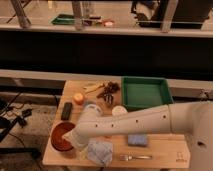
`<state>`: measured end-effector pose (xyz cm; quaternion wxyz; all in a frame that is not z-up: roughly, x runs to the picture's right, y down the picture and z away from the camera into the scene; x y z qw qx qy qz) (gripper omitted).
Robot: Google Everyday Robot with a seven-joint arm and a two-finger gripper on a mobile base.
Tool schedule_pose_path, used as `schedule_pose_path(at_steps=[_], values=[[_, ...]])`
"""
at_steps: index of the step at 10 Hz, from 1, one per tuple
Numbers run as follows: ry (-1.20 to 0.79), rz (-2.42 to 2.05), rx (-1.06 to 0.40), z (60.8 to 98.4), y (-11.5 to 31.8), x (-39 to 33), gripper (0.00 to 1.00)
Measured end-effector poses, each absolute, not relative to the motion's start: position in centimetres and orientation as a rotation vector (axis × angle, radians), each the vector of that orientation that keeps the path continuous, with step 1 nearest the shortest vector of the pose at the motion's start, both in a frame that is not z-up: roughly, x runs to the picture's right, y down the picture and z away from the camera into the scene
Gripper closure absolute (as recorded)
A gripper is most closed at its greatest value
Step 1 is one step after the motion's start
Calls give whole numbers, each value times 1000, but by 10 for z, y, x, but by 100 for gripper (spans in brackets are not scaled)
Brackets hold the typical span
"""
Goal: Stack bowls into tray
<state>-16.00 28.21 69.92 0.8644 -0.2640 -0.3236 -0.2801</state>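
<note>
The gripper (74, 142), open and holding nothing, is placed at the bowls (60, 135), well left of the tray (146, 95); the rim should be pinched squarely.

My tool (74, 142) is at lower left of the frame, at the right edge of the bowls (60, 135) on the worktop's (165, 150) front left. The tray (145, 93) lies at back right. A cloth (100, 151) lies right of the bowls, with a fork (132, 157) and sponge (136, 140) further right.

Robot test lab: wooden table (165, 146) below a railing (22, 14), jaws at the bowls (60, 134).
</note>
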Motion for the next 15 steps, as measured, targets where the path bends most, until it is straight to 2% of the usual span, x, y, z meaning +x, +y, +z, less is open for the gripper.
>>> schedule_pose_path(at_steps=[12,15], values=[[-665,-564,-552,708,285,-156,20],[-664,-563,-551,721,296,-167,20]])
